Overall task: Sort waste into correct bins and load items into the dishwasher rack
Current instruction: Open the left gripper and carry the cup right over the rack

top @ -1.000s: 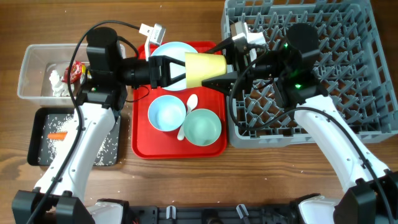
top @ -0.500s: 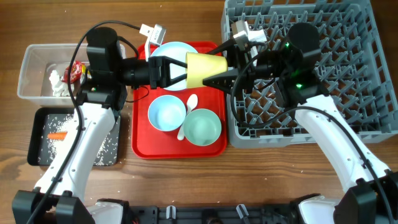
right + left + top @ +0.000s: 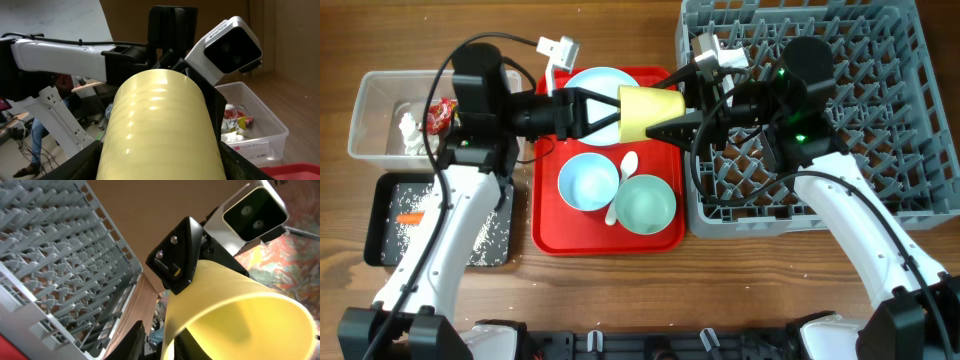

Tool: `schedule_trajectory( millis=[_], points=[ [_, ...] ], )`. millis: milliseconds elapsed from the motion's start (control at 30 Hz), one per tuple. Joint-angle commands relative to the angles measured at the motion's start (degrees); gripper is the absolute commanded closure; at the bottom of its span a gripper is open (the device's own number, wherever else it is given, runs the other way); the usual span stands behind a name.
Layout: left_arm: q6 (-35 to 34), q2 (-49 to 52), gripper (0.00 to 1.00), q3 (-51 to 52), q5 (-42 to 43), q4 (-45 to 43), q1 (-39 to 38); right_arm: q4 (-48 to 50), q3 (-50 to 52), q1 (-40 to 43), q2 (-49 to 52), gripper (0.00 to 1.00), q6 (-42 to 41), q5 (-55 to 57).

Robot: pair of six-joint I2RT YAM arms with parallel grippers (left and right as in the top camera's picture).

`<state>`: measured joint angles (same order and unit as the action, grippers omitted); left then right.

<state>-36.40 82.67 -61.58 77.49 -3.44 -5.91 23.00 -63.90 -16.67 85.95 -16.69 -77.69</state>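
The yellow cup [image 3: 648,110] hangs on its side above the red tray, mouth toward the left arm. My right gripper [image 3: 670,105] is shut on the cup's body, a finger pressed to each side in the right wrist view [image 3: 160,165]. My left gripper [image 3: 610,110] is open at the cup's rim: in the left wrist view [image 3: 159,345] one finger stands apart outside the wall and the other sits inside the mouth. Below lie the plate [image 3: 590,85], two bowls [image 3: 588,182] [image 3: 645,203] and the white spoon [image 3: 625,175]. The dishwasher rack [image 3: 880,100] stands at the right.
The red tray [image 3: 550,235] holds the dishes. At the left, a clear tub [image 3: 375,100] contains tissue [image 3: 410,130] and wrappers [image 3: 442,115]. In front of it, a black tray [image 3: 380,245] holds a carrot [image 3: 412,217] and rice [image 3: 485,235].
My left gripper's fingers have spread apart at the cup's rim and the left arm has drawn back slightly. The right gripper keeps its hold on the cup.
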Motion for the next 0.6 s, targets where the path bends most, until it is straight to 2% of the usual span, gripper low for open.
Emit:
schedule_trajectory(
  millis=[0, 300, 567],
  points=[
    [-0.13, 0.0, 0.81, -0.68, -1.09, -0.02, 3.37, 0.07, -0.92, 1.25, -0.24, 0.46, -0.17, -2.08],
    [-0.09, 0.0, 0.81, -0.68, -1.09, 0.92, 8.31, 0.11, -0.92, 7.52, -0.24, 0.5, -4.09, -0.68],
    [-0.09, 0.0, 0.81, -0.68, -1.11, 1.07, 8.28, -0.9, -0.92, 17.68, -0.22, 0.51, -9.05, 9.46]
  ],
)
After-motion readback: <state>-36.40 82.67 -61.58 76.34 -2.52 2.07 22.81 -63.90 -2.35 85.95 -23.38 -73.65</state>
